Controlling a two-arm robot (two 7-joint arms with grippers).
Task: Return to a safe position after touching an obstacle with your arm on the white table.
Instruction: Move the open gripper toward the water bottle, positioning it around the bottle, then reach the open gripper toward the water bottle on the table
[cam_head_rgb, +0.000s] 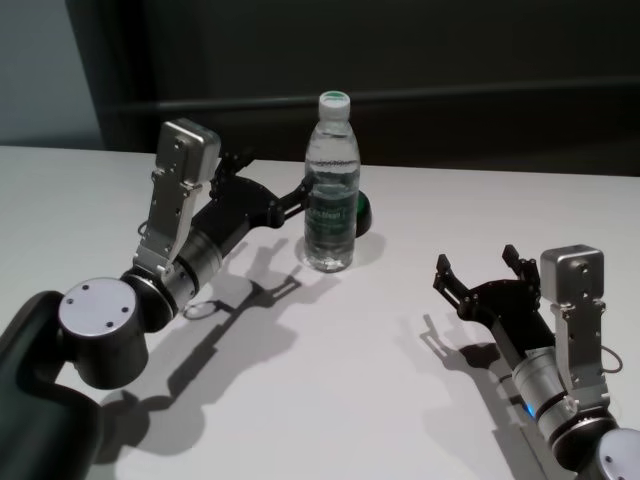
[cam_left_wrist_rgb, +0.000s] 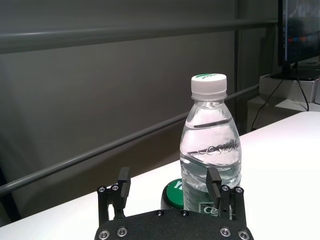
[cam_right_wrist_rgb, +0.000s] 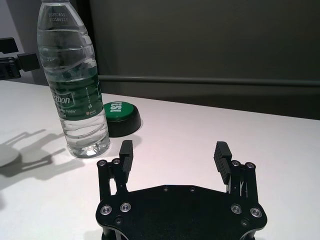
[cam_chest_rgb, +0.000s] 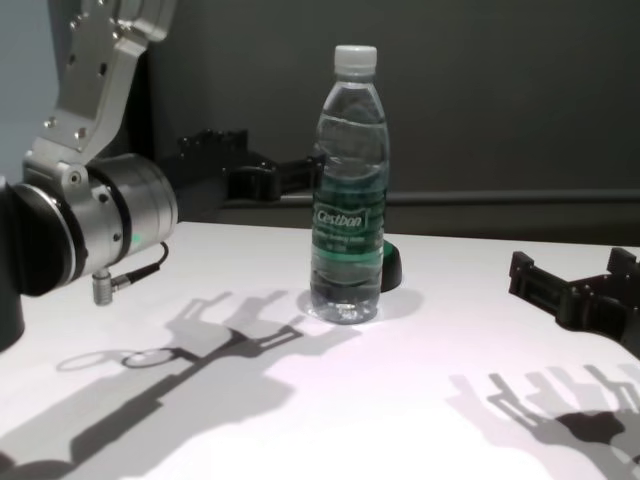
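Note:
The obstacle, a clear water bottle (cam_head_rgb: 331, 190) with a white cap and green label, stands upright on the white table (cam_head_rgb: 380, 390). My left gripper (cam_head_rgb: 268, 178) hovers just left of it, open and holding nothing. One fingertip (cam_head_rgb: 299, 194) reaches the bottle's side at label height. In the left wrist view that finger (cam_left_wrist_rgb: 214, 182) overlaps the bottle (cam_left_wrist_rgb: 210, 145); the gripper (cam_left_wrist_rgb: 169, 183) is beside the bottle, not around it. My right gripper (cam_head_rgb: 480, 268) is open and empty, low over the table well right of the bottle (cam_right_wrist_rgb: 75, 85). The chest view shows the bottle (cam_chest_rgb: 348, 180) too.
A small dark dome with a green top (cam_head_rgb: 362, 211) sits right behind the bottle, touching or nearly touching it; it also shows as the dome (cam_right_wrist_rgb: 119, 114). A dark wall with a rail runs behind the table's far edge (cam_head_rgb: 480, 168).

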